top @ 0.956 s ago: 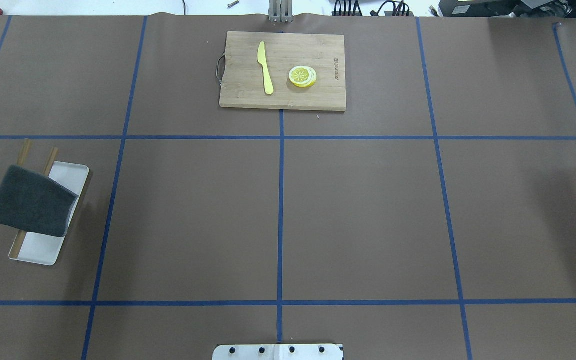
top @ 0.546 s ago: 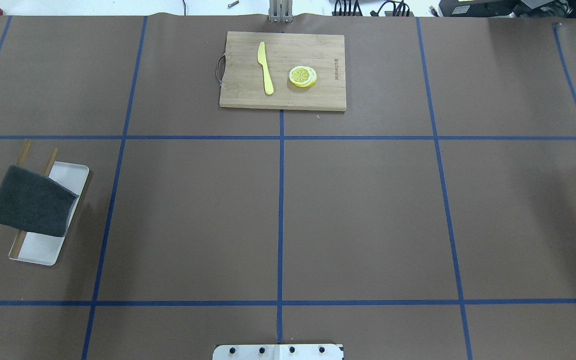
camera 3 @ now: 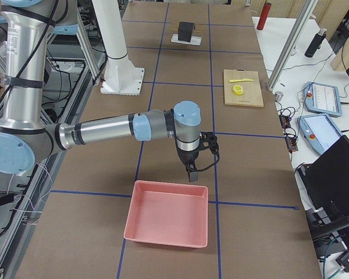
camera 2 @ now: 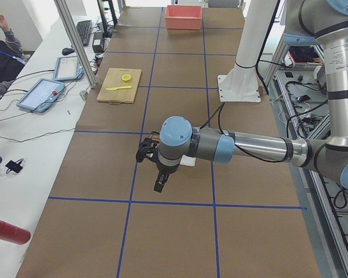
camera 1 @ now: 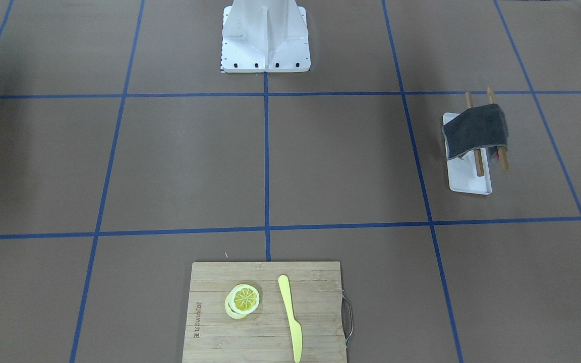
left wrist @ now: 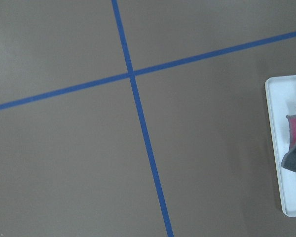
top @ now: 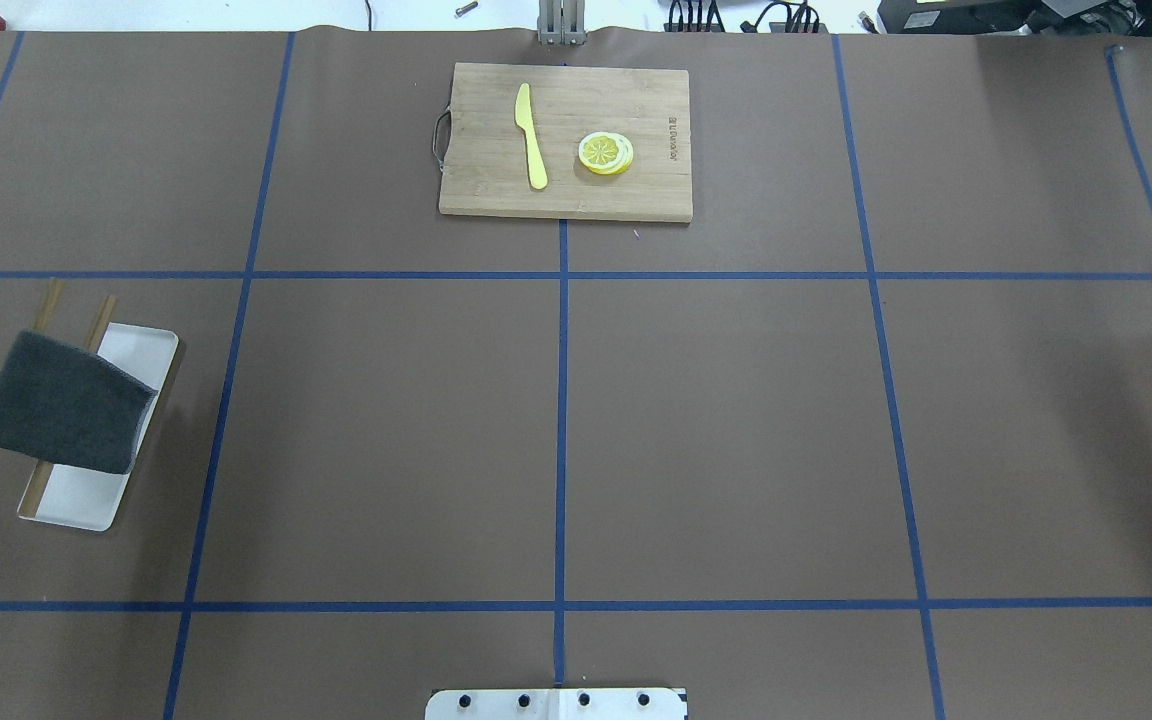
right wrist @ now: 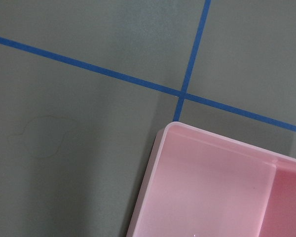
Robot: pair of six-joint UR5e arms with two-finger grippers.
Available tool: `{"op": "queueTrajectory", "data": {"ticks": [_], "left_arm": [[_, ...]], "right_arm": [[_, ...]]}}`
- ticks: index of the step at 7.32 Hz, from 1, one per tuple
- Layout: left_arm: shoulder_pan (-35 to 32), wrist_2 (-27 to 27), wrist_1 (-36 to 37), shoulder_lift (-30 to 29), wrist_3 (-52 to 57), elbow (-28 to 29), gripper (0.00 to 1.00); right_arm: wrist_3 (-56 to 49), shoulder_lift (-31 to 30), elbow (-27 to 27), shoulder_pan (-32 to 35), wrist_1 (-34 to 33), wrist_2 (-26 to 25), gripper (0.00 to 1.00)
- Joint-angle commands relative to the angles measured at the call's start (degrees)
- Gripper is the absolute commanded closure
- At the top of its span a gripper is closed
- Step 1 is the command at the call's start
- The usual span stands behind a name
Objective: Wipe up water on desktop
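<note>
Now the left gripper [camera 2: 159, 186] hangs by the cloth [top: 61, 405] at the left edge of the desktop [top: 736, 430], the right gripper [camera 3: 193, 173] over the right edge; both are empty, but can't tell whether either is open or closed. Risk: the faint water ring [right wrist: 39, 136] gets missed, or the cloth drags its sticks [top: 46, 305] along.

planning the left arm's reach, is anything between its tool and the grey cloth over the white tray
Nothing visible does. The left tool hangs over bare desktop beside the white tray, and its wrist view shows only brown surface and blue tape up to the cloth, which is draped over two wooden sticks above the tray.
</note>
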Motion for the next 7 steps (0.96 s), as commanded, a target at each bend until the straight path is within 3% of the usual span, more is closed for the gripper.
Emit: {"op": "queueTrajectory", "data": {"ticks": [1, 3, 4, 6, 7], "left_arm": [[-0.18, -0.18, -4.79, -0.56, 0.16, 2.28, 0.01], [-0.18, -0.27, -6.71, -1.79, -1.06, 0.79, 0.01], [0.43, -0.36, -11.07, -2.14, -4.11, 0.95, 0.01], [4.63, -4.38, -13.83, -1.27, -20.23, 0.96, 0.01], [9.0, -4.14, -18.63, -1.09, -28.93, 1.22, 0.01]], "right_arm": [[0.56, 2.41, 1.02, 0.0, -0.02, 0.12, 0.0], [3.01, 5.14, 1.2, -0.43, 0.07, 0.12, 0.0], [7.9, 6.2, 1.38, -3.31, 0.07, -0.05, 0.0], [14.6, 7.26, 2.42, -6.57, 0.07, -0.23, 0.0], [18.72, 7.18, 4.26, -8.15, 0.07, -0.32, 0.0]]}}
